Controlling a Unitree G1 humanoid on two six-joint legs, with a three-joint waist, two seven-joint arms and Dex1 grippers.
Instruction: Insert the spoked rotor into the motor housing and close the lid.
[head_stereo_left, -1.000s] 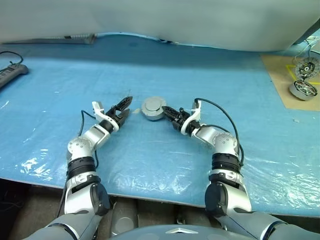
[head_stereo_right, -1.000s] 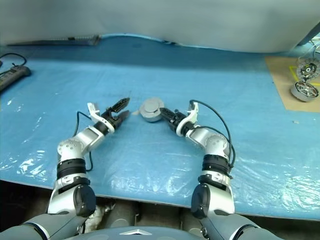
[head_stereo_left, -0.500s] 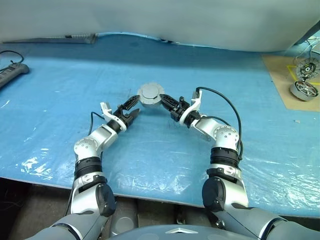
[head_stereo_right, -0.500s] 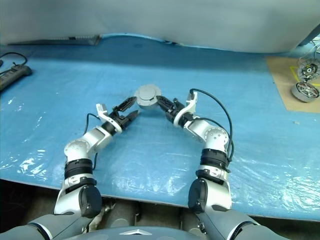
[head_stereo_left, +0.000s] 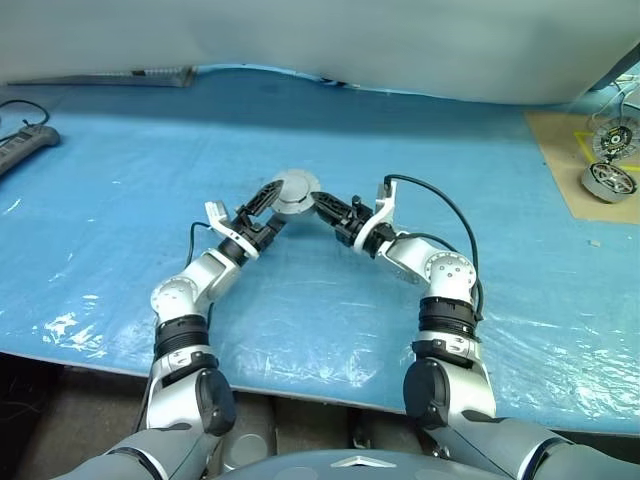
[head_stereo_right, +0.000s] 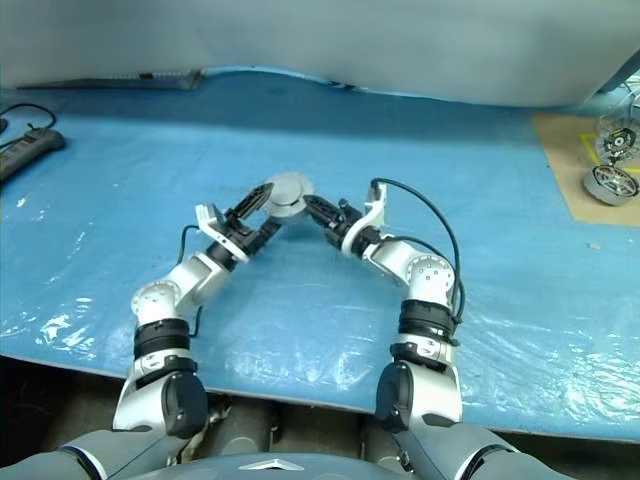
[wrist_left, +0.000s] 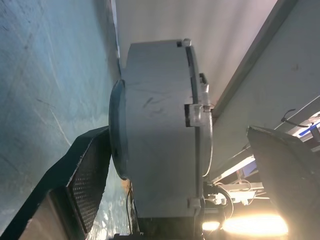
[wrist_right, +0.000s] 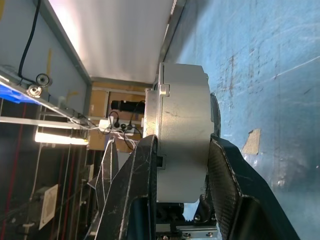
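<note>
The motor housing (head_stereo_left: 297, 190), a round grey metal case, hangs above the blue table cover (head_stereo_left: 330, 310) in the middle. Its lid (wrist_left: 202, 100) lies flat against the housing's rim. My right gripper (head_stereo_left: 318, 203) is shut on the housing from the right, and its fingers (wrist_right: 142, 170) press on both flat sides. My left gripper (head_stereo_left: 280, 203) stands open from the left, straddling the housing. One left finger (wrist_left: 90, 170) is close under the base and the other stands apart from the lid. The spoked rotor is in view at the far right.
A brown board at the far right carries two silver wheel-like motor parts (head_stereo_left: 607, 180) (head_stereo_left: 610, 138). A black power strip (head_stereo_left: 25, 145) lies at the far left edge. A grey wall runs along the back of the table.
My right gripper has lifted the housing off the table. My left gripper has moved up and to the right, rolled, and now straddles the housing.
</note>
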